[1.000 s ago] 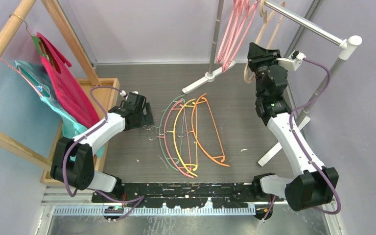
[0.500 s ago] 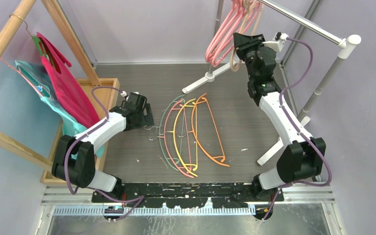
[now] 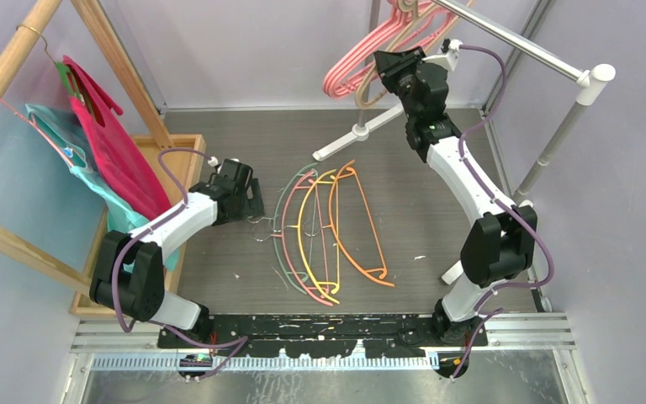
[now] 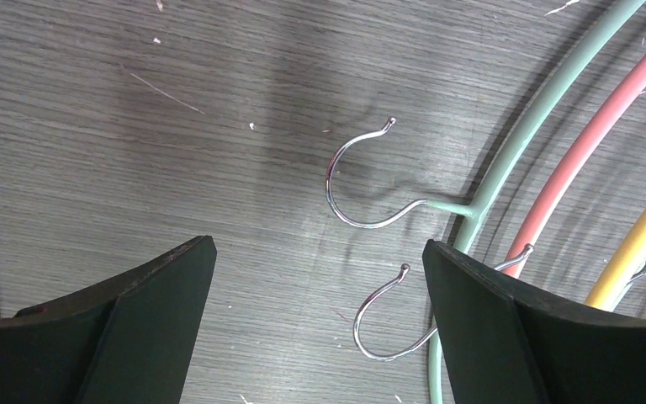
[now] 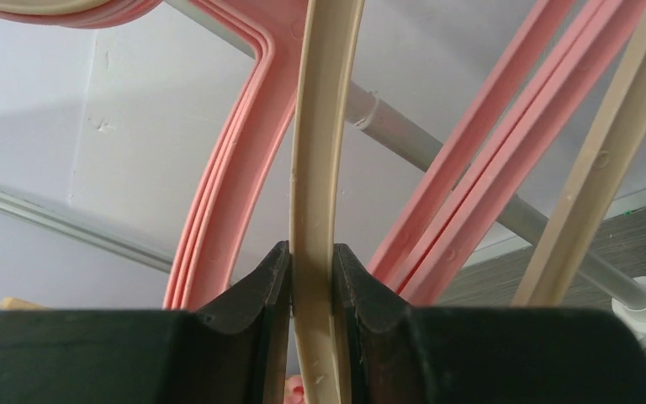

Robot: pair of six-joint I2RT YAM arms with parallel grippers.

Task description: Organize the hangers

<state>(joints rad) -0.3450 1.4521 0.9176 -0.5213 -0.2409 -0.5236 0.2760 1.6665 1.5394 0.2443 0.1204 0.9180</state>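
Beige hanger (image 5: 320, 168) pinched tight in the right claw (image 5: 311, 269), up at the metal rail (image 3: 513, 38) among pink hangers (image 5: 227, 194). Left claw (image 4: 315, 248) hangs spread wide over the table (image 4: 135, 151) — below it the hook (image 4: 353, 185) of a pale green hanger (image 4: 505, 160), lying flat beside other coloured ones.

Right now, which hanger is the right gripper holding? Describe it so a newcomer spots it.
Find the grey metal rail at the back right. Among the pink hangers hung on it, the right gripper is shut on a beige hanger. It alone sits between the black fingers; those right beside it are pink.
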